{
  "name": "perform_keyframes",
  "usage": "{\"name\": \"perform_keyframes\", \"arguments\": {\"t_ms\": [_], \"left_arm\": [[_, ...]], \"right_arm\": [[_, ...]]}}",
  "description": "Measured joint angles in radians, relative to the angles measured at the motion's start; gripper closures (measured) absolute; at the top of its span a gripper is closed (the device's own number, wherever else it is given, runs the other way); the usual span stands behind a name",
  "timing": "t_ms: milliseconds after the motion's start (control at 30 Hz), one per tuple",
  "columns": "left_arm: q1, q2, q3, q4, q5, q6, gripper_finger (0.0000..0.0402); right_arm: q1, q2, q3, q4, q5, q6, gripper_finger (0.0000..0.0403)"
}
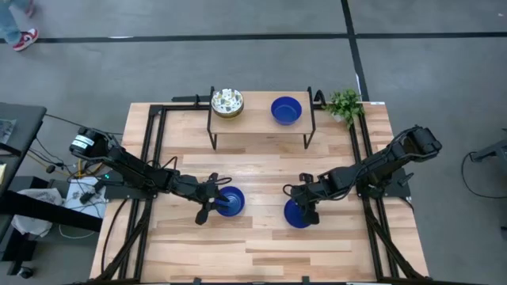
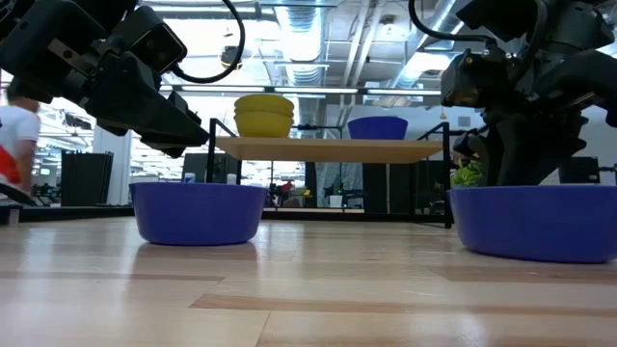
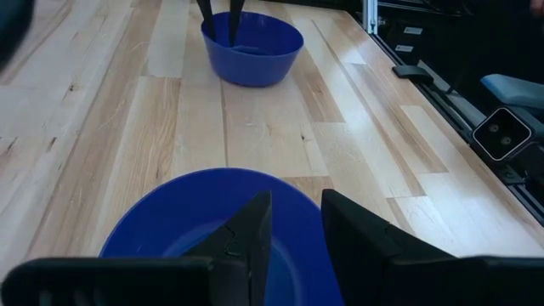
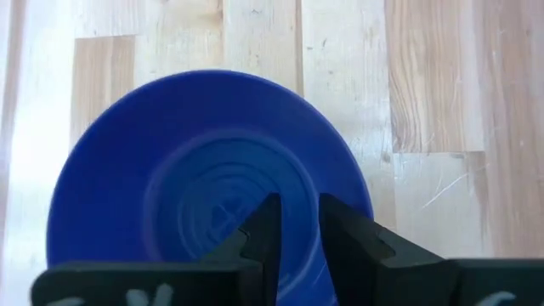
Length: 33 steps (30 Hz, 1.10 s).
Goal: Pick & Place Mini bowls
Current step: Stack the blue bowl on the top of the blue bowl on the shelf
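Note:
Two blue mini bowls rest by their bases on the wooden table, one left of centre and one right of centre. My left gripper is open and hovers over the near side of the left bowl; in the low view it stands above that bowl. My right gripper is open and points steeply down into the right bowl. A third blue bowl and a floral bowl stand on the shelf at the far side. My left gripper touches nothing that I can see; it hangs a little above the left bowl's rim. My right gripper's fingers reach from above, slanting from the table's far right, into the far part of the right bowl. Whether they touch its inside I cannot tell.
A small green plant stands at the far right corner beside the shelf. Black frame rails run along the table's left and right sides. Bare wood lies between the two bowls and along the near edge.

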Motion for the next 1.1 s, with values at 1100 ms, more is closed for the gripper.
{"name": "perform_keyframes", "arguments": {"t_ms": [1100], "left_arm": [[0.000, 0.000, 0.000, 0.001, 0.000, 0.000, 0.0298]], "right_arm": [[-0.053, -0.062, 0.050, -0.099, 0.027, -0.058, 0.0331]]}}
